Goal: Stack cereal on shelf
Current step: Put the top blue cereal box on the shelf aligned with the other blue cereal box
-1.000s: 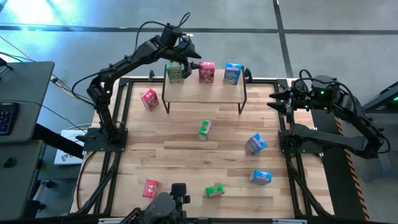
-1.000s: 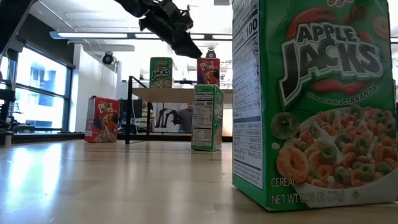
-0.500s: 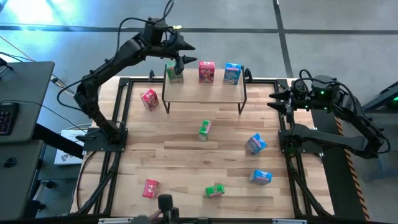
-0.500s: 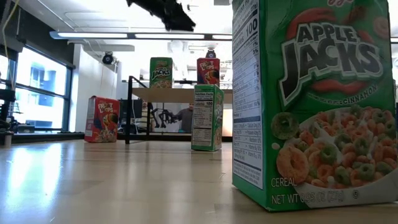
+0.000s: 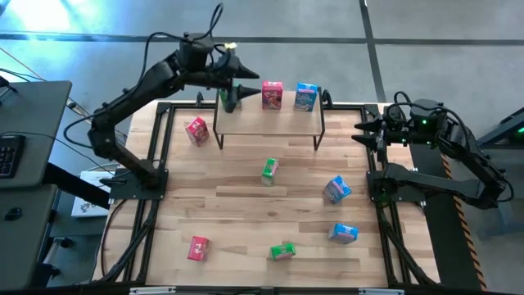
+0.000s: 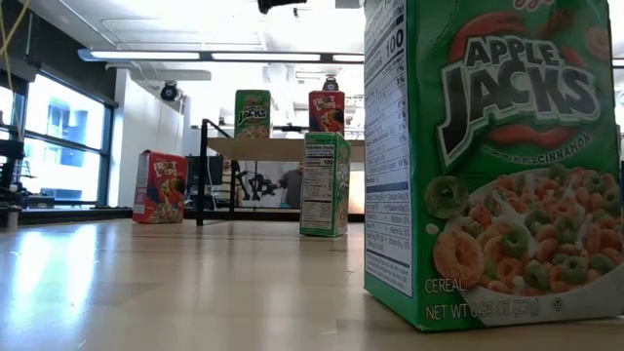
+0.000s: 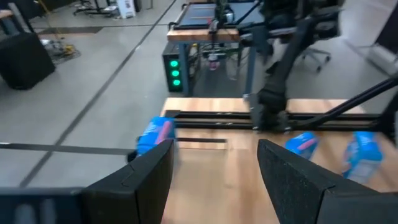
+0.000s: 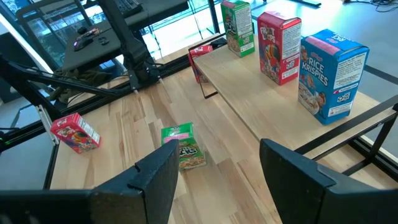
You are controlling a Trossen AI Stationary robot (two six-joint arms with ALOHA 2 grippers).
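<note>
On the shelf [image 5: 270, 120]: three cereal boxes [image 5: 272, 94].

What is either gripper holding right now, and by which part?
Nothing. The left gripper hangs open above the green box on the shelf, and the right gripper waits open at the table's right edge.

left gripper [image 5: 237, 75] has pulled up and back off the shelf [image 5: 270, 120], away from the red box [image 5: 230, 96] it was hovering at a second ago. Arm is swung further toward its own side. In the low view it's risen almost out of the top edge. Jaws open, empty.
</note>
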